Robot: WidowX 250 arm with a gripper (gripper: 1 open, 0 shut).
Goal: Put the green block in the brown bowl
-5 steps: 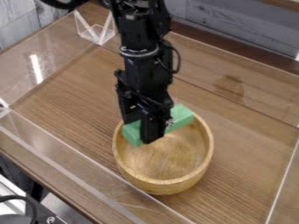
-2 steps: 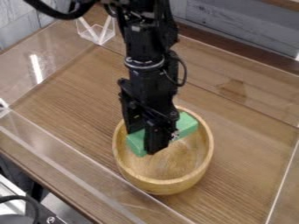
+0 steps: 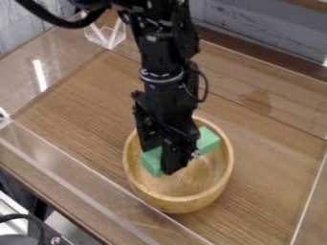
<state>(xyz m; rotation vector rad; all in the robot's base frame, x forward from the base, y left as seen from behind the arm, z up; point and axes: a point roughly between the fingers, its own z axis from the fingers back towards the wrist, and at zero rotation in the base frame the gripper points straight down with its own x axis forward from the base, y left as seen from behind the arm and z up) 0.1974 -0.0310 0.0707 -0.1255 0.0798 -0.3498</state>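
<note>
The single camera view looked down at an angle on a wooden table [image 3: 274, 105] ringed by a low clear plastic wall. A black robot arm came down from the top of the picture, its gripper [image 3: 167, 161] pointing straight down into the brown bowl [image 3: 205, 191], a round, thick-rimmed wooden bowl near the front of the table. The jaws were drawn in narrow, clamped on the green block [image 3: 205, 143], a flat bright green bar. The block sat tilted inside the bowl's opening, one end showing to the right of the fingers and the other lower down on their left, above or perhaps against the bowl's floor; the picture did not settle whether it touched.

Judging by this, most of the task was done: the block was picked up and already within the bowl's rim. What was left was to let go of the block and lift the arm clear.
</note>
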